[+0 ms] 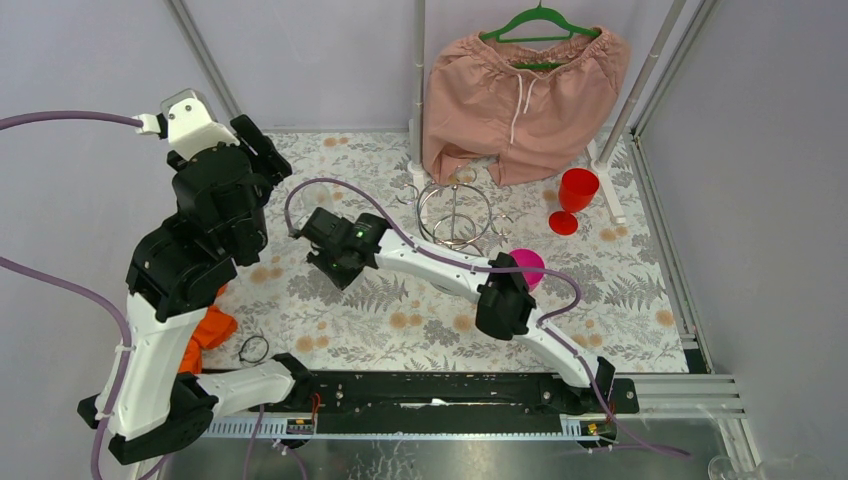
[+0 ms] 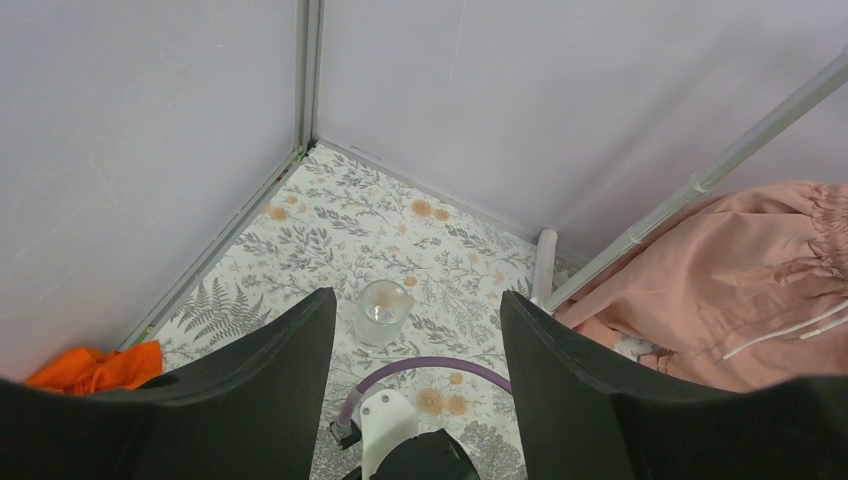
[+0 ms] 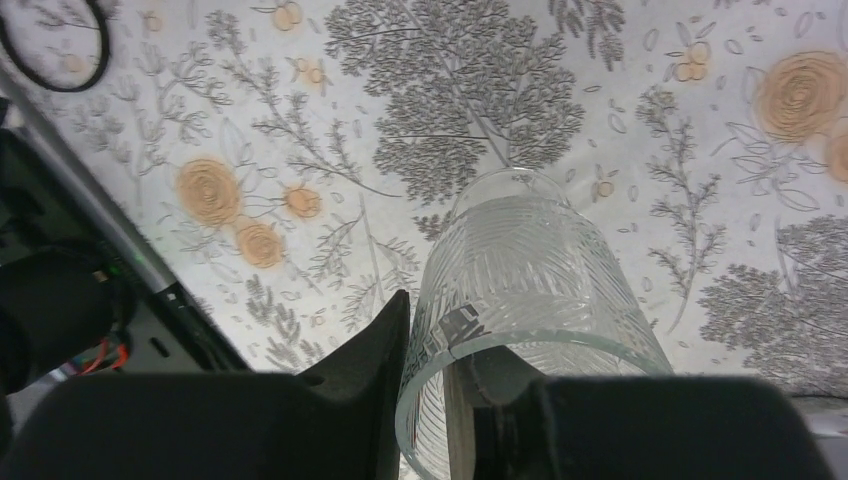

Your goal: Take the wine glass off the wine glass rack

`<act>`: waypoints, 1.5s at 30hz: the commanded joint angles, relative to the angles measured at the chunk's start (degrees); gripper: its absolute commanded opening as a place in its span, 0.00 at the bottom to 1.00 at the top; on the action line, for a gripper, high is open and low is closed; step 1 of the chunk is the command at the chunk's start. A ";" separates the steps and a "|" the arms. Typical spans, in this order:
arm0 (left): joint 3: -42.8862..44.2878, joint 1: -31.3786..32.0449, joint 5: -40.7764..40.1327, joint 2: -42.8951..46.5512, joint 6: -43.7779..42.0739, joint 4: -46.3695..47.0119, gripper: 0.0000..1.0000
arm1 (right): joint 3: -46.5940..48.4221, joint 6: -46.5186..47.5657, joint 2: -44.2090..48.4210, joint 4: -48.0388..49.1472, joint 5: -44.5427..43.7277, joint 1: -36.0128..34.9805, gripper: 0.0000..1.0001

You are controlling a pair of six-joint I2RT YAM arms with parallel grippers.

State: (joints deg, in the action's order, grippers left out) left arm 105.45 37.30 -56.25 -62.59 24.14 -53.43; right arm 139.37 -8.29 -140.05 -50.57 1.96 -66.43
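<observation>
Right gripper (image 3: 435, 340) clamped on the wine glass (image 3: 530, 260) rim, apart from the rack (image 1: 455, 215). Left gripper (image 2: 418, 300) spread wide, holding nothing.

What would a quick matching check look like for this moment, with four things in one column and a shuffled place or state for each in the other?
Things:
1. clear glass
2. red goblet
3. pink shorts
4. wine glass rack

Places or states:
A. hanging at the back of the cell
B. chrome wire, standing just in front of the shorts
C. rim pinched in the right jaws, one inside and one outside
D. upright on the table, to the right of the rack

Pairs: 1-C, 2-D, 3-A, 4-B.
</observation>
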 commanded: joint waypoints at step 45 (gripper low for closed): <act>-2.70 0.23 2.06 -2.62 1.56 2.99 0.70 | -0.87 4.06 1.56 -7.38 -2.04 5.36 0.00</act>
State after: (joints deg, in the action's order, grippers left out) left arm 103.22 37.30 -54.15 -65.14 25.19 -53.10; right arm 137.12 -4.16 -141.23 -56.38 -0.73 -60.84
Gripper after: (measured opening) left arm 0.698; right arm 0.226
